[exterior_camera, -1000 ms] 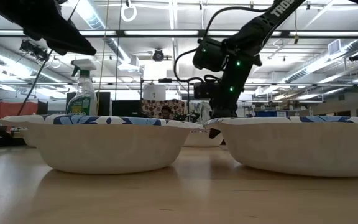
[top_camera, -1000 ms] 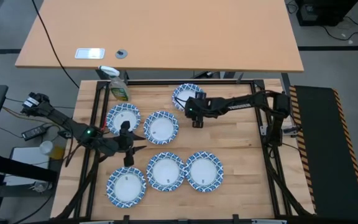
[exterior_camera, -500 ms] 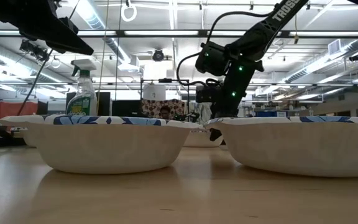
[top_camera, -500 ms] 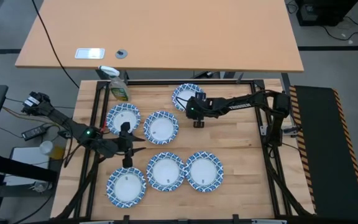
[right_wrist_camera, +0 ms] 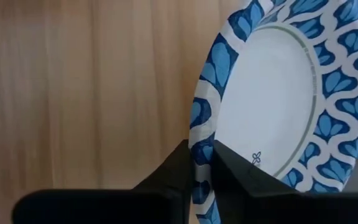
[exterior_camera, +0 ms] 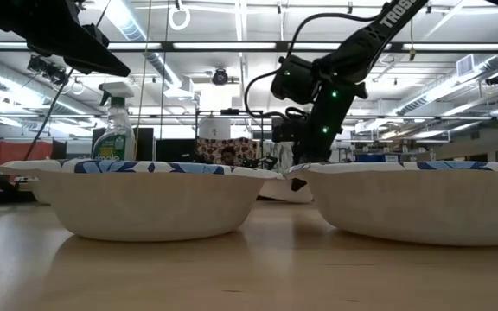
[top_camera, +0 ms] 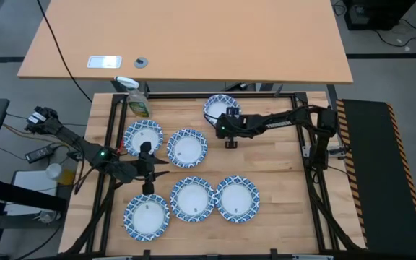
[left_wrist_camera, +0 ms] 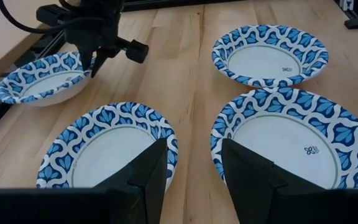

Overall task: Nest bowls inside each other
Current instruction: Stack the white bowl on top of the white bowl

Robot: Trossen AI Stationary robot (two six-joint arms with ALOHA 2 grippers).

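Observation:
Several blue-rimmed white bowls lie on the wooden table: two at the left (top_camera: 144,135) (top_camera: 187,147) and three along the near side (top_camera: 146,215) (top_camera: 193,198) (top_camera: 237,198), each resting on its base. A further bowl (top_camera: 220,107) sits at the far middle, with my right gripper (top_camera: 224,121) shut on its rim. My left gripper (top_camera: 166,167) hovers open above bare table between two bowls (left_wrist_camera: 104,149) (left_wrist_camera: 284,143), with nothing between its fingers. My right gripper pinches the far bowl's patterned rim (right_wrist_camera: 201,146) on its near side, one finger inside the bowl and one outside. The fingers slant down from the table's right side. Whether the bowl's base is on the table, I cannot tell.
A green-yellow spray bottle (top_camera: 137,101) stands at the far left corner. A black metal frame (top_camera: 193,94) borders the table. Bare wood lies in the middle right (top_camera: 266,159).
My right gripper has taken hold of the far bowl's rim, and the bowl has shifted slightly toward the table's far edge.

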